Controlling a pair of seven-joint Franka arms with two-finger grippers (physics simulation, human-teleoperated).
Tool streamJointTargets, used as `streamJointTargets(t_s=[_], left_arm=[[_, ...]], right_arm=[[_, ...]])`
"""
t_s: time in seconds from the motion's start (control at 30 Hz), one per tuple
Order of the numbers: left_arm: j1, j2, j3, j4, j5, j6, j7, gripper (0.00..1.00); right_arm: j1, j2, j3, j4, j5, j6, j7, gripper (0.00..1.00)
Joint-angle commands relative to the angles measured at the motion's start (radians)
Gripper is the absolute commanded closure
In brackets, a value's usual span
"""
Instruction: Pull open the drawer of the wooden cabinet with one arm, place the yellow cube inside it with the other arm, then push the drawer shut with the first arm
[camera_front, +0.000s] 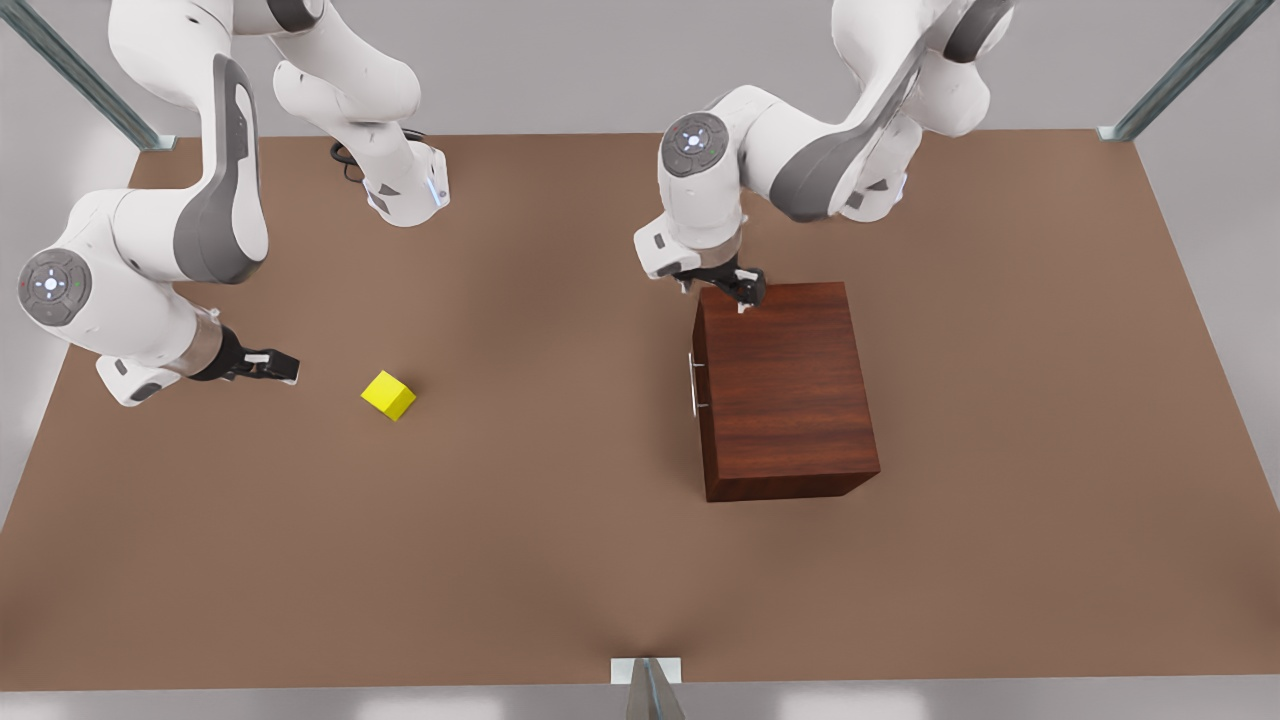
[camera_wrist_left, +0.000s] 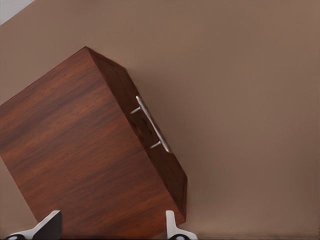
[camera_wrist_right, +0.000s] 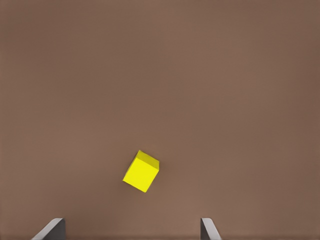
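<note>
Left hand (camera_front: 742, 292), fingers spread and empty, hovers above the wooden cabinet (camera_front: 785, 390) right of centre, poised for the closed drawer's handle (camera_front: 692, 383); right hand (camera_front: 283, 368), released, faces the yellow cube (camera_front: 388, 395) at centre-left on the surface (camera_front: 560, 560).

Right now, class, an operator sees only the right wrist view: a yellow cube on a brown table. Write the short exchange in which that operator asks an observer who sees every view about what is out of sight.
Operator: My right gripper is open, just short of the yellow cube. Is the drawer open?
Observer: No. The drawer sits flush in the wooden cabinet, toward the front view's right.
Operator: Where is the other arm?
Observer: The left gripper is open above the cabinet's far top corner, not on the silver handle.
</note>
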Motion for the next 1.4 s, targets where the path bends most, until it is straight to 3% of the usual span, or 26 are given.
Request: streamJointTargets(t_s=[0.0,0.23,0.6,0.73,1.0,1.37], left_arm=[[-0.053,0.034,0.000,0.020,0.024,-0.057,-0.566,0.00],[-0.128,0.115,0.002,0.134,0.022,-0.180,-0.447,0.00],[-0.059,0.261,0.048,0.201,-0.019,-0.094,-0.588,0.00],[-0.099,0.424,0.049,0.396,0.007,-0.080,-0.653,0.00],[-0.090,0.473,0.104,0.398,-0.006,0.027,-0.923,0.00],[-0.048,0.519,0.095,0.381,0.001,0.052,-0.937,0.00]], right_arm=[[0.000,-0.001,0.000,0.001,0.000,0.000,0.005,0.00],[-0.002,0.005,0.000,0.022,0.000,0.000,0.013,0.00],[0.006,0.025,0.002,0.039,-0.001,-0.001,0.014,0.00],[0.006,0.025,0.002,0.041,-0.001,-0.001,0.014,0.00],[0.006,0.025,0.002,0.041,-0.001,-0.001,0.012,0.00],[0.007,0.027,0.002,0.041,-0.001,0.000,0.012,0.00]])
